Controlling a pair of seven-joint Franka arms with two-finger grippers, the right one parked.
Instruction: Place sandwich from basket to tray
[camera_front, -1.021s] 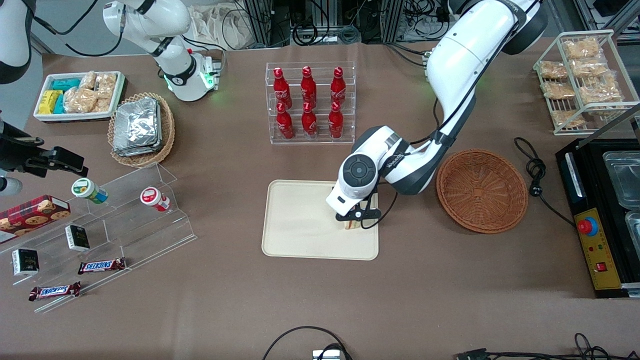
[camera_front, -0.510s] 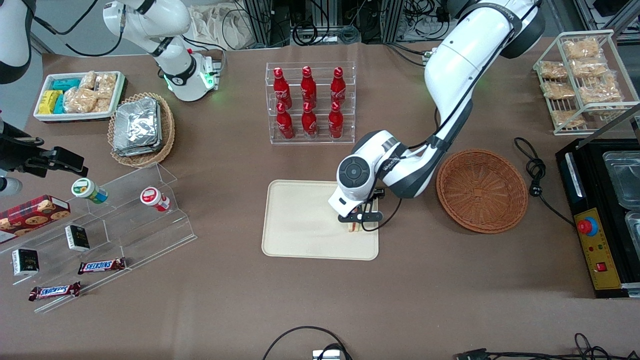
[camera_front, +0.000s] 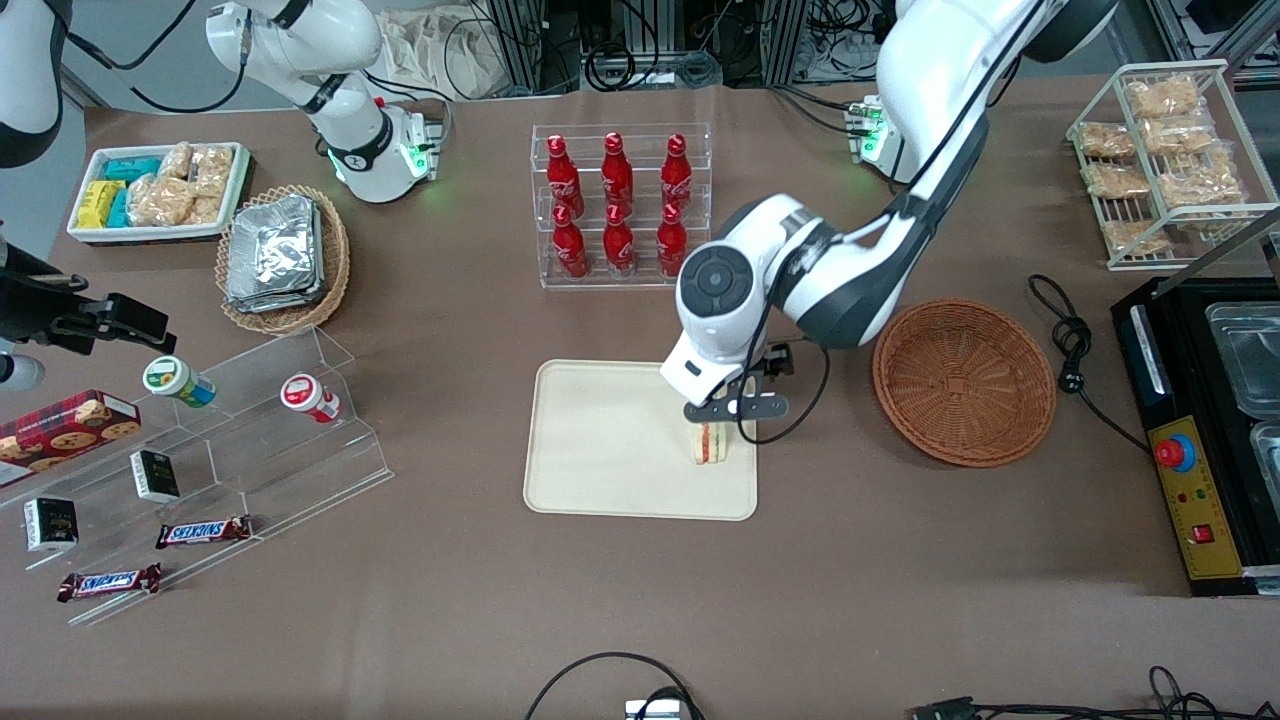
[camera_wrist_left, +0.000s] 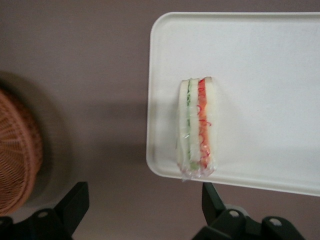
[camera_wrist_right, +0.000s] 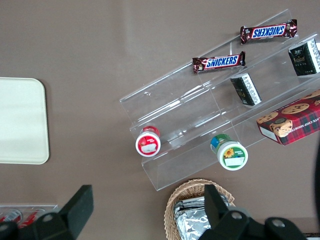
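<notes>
Pale-bread triangular sandwich (camera_front: 709, 443) sits centre-frame on cream rectangular tray (camera_front: 600, 450); my claw (camera_front: 735, 409) spread above it — I'd lift straight up w/o snagging.

1. This is a robotics lab dressed as a snack shop: white robot arms (camera_front: 900, 180) stand bolted at the edge of a brown tabletop (camera_front: 900, 560).
2. Shop-style displays cover it: a clear rack of red cola bottles (camera_front: 618, 205), stepped acrylic shelves (camera_front: 250, 440) with chocolate bars (camera_front: 203, 531), and a wire rack of bagged snacks (camera_front: 1160, 160).
3. Loose cables (camera_front: 640, 50) and metal framing line the tabletop's edge near the arm bases.
4. The gripper (camera_front: 732, 412) hangs above a cream tray (camera_front: 600, 450).
</notes>
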